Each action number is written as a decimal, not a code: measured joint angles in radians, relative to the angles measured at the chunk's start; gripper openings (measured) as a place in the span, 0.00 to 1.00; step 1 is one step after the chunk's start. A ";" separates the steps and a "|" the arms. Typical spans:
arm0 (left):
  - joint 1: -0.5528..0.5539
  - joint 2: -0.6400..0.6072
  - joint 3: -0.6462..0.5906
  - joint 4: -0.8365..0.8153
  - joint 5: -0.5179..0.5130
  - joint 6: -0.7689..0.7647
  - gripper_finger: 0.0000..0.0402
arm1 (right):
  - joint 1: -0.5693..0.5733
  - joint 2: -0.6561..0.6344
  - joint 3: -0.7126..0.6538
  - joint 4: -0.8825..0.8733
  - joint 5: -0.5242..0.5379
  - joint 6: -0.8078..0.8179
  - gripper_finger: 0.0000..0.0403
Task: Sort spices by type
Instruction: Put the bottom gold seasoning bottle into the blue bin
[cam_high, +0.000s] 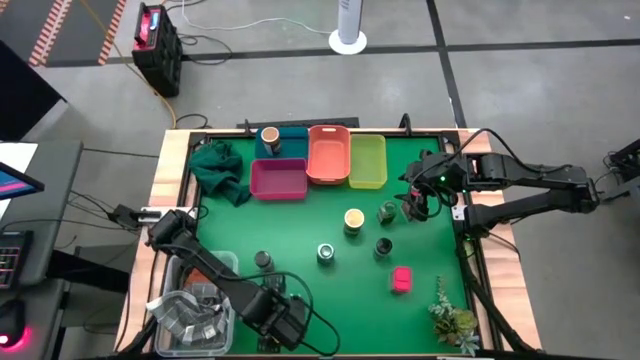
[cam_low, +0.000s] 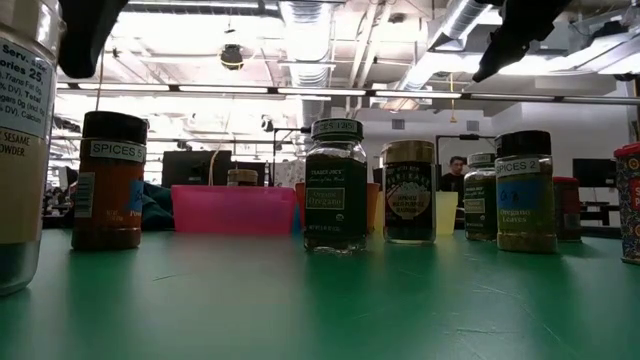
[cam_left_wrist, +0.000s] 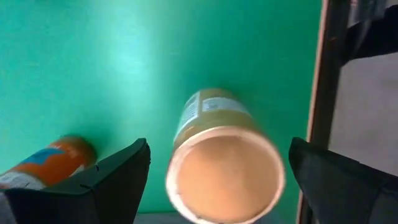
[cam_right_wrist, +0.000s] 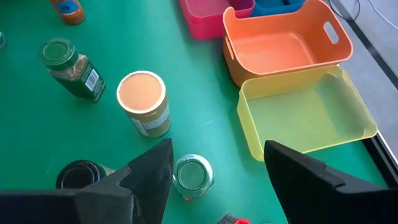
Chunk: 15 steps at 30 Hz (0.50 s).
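Low and just right of centre in the left wrist view, the tan-topped jar (cam_left_wrist: 224, 163) stood between the left gripper's (cam_left_wrist: 217, 180) spread fingers — rigid, probably slick-sided, best pinched across its round body.

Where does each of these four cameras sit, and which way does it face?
High: above the table, facing down at a slant; both the left arm and right arm show.
Low: at tabletop height, facing level across the green mat into the room; dark arm parts hang at top.
Left wrist: on the left arm, facing down at a tan-lidded jar between its open jaws.
Right wrist: on the right arm, facing down past its jaws.
Shared: high and right wrist both show the yellow tray.
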 joint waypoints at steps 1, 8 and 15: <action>-0.001 0.001 0.000 -0.009 -0.011 0.000 0.91 | 0.000 0.000 0.000 0.000 0.000 -0.003 0.69; -0.004 0.004 -0.088 0.063 0.031 -0.022 0.91 | 0.000 0.000 0.000 0.000 0.000 -0.005 0.69; 0.006 0.002 -0.160 0.140 0.032 -0.037 0.89 | 0.000 0.000 0.000 -0.001 0.000 -0.007 0.69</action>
